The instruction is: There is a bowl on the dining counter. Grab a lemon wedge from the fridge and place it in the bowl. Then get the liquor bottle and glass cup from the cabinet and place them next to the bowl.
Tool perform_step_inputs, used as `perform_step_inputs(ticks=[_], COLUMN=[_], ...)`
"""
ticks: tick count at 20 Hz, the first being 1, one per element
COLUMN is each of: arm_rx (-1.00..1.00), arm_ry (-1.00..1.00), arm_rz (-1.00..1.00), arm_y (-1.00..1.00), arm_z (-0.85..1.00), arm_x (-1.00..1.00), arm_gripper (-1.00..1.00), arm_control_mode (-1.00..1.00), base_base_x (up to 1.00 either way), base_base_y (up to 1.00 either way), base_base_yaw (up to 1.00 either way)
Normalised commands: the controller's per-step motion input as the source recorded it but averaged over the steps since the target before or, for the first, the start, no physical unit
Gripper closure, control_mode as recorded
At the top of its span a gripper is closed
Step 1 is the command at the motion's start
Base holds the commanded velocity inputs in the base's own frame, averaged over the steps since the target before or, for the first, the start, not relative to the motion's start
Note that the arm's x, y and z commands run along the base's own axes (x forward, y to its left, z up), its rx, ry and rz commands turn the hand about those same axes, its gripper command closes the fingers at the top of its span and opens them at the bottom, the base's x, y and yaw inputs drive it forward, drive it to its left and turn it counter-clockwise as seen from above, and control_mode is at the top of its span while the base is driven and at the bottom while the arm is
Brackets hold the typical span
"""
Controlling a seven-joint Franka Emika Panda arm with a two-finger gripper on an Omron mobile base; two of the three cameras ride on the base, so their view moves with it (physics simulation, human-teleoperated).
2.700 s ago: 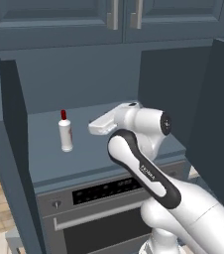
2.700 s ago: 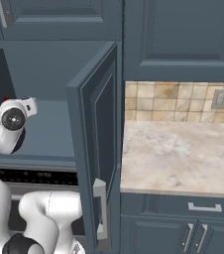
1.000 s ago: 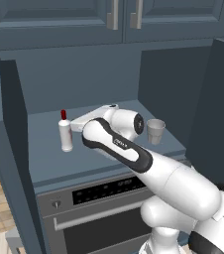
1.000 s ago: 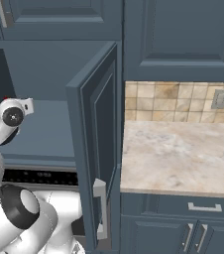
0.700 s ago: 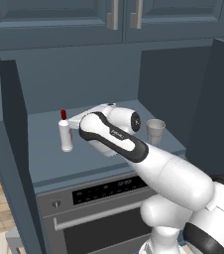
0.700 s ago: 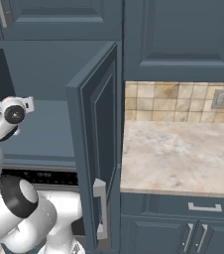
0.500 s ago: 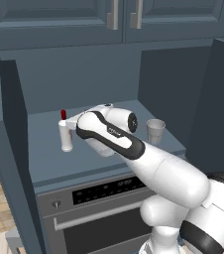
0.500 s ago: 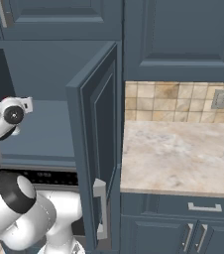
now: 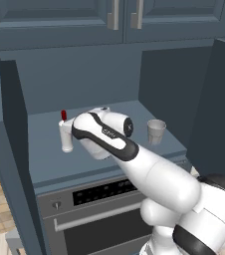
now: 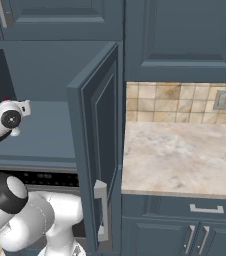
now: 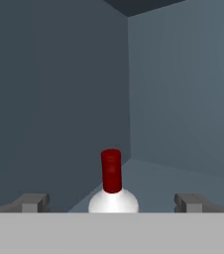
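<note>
Jaws wide, holding nothing; liquor bottle (image 11: 112,191) upright on the cabinet shelf (image 9: 109,149), red cap centred between the two fingertips (image 11: 32,202); in left base view the arm (image 9: 134,159) reaches in right beside the bottle; glass cup (image 9: 156,131) upright, well to its right; cabinet door (image 10: 97,145) open.

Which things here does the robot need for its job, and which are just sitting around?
Needed:
- liquor bottle, between the open gripper fingertips
- glass cup, on the cabinet shelf

Just there:
- oven under the shelf
- open cabinet door
- marble counter
</note>
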Motion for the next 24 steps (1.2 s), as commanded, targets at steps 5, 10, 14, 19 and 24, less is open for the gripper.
perform_step_inputs(ticks=[5, 10, 14, 19, 24], arm_rx=[0.00, 0.00, 0.00, 0.00, 0.00], arm_ry=[0.00, 0.00, 0.00, 0.00, 0.00], arm_rz=[0.00, 0.00, 0.00, 0.00, 0.00], arm_y=[0.03, 0.03, 0.03, 0.07, 0.13], arm_z=[0.00, 0.00, 0.00, 0.00, 0.00], arm_x=[0.08, 0.16, 0.15, 0.04, 0.01], arm_gripper=[-1.00, -1.00, -1.00, -1.00, -1.00], arm_control_mode=[-1.00, -1.00, -1.00, -1.00, -1.00], base_base_x=[0.00, 0.00, 0.00, 0.00, 0.00], base_base_y=[0.00, 0.00, 0.00, 0.00, 0.00], base_base_yaw=[0.00, 0.00, 0.00, 0.00, 0.00])
